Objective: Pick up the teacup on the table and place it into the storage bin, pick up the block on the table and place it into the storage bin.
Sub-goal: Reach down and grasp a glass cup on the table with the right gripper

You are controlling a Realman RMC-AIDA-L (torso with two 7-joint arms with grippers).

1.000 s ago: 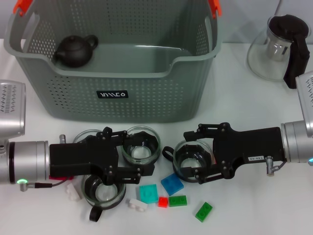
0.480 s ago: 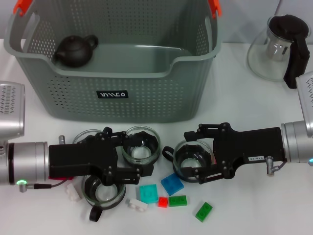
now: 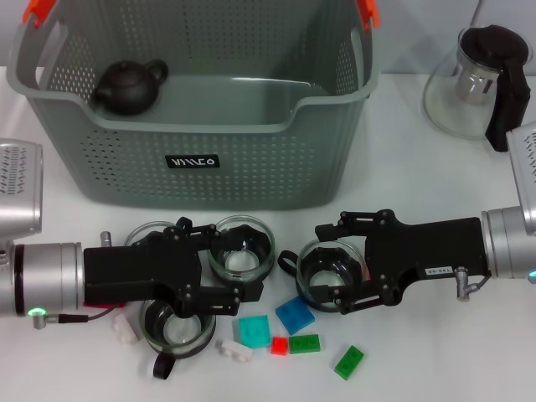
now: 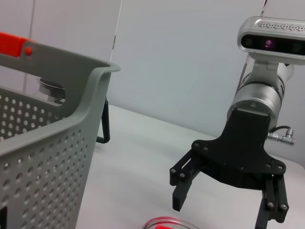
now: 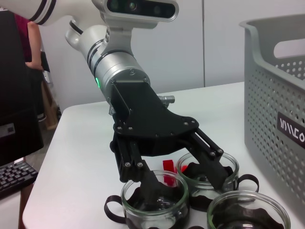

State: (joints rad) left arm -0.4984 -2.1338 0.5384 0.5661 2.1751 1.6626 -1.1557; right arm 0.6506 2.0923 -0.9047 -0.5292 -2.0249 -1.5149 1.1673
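White table (image 3: 435, 176): teacup (image 3: 328, 275) below open right gripper (image 3: 333, 268) fingers.

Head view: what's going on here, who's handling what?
Both arms are down over the glass teacups in front of the grey storage bin. The left claw is open above one teacup, with another cup just below it. The right claw is open above a third teacup. Nothing is lifted yet. A dark teapot sits inside the bin. Coloured blocks lie untouched on the table, and a glass pitcher stands at the far right.
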